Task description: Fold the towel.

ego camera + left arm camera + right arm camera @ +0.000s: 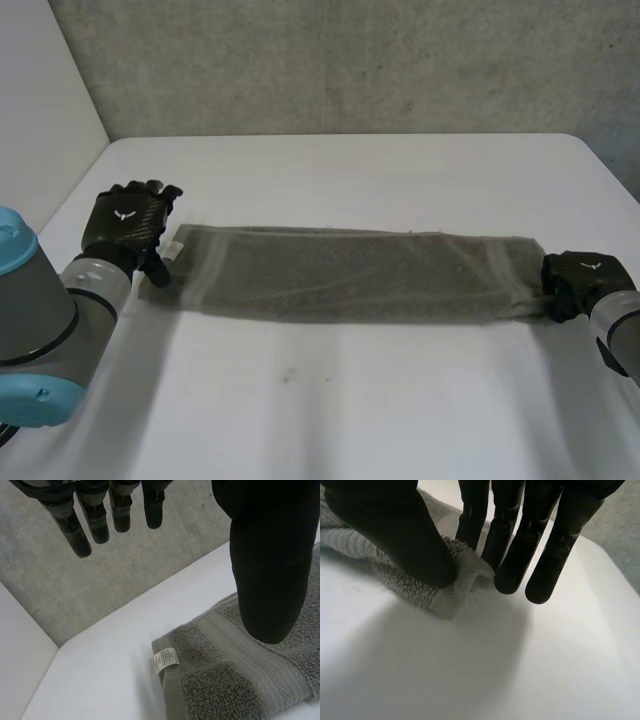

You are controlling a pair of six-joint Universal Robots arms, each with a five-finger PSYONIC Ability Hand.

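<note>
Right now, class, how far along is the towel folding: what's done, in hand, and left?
Done: the towel lies as a long strip, seemingly folded once lengthwise. In hand: the right hand pinches its right end; the left hand is open over the left end. Left: bringing the ends together.

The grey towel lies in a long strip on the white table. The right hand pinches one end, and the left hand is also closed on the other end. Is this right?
Not quite. The left hand is open: in the left wrist view its fingers are straight above the towel, holding nothing. The rest stands: the right hand pinches the other end.
</note>
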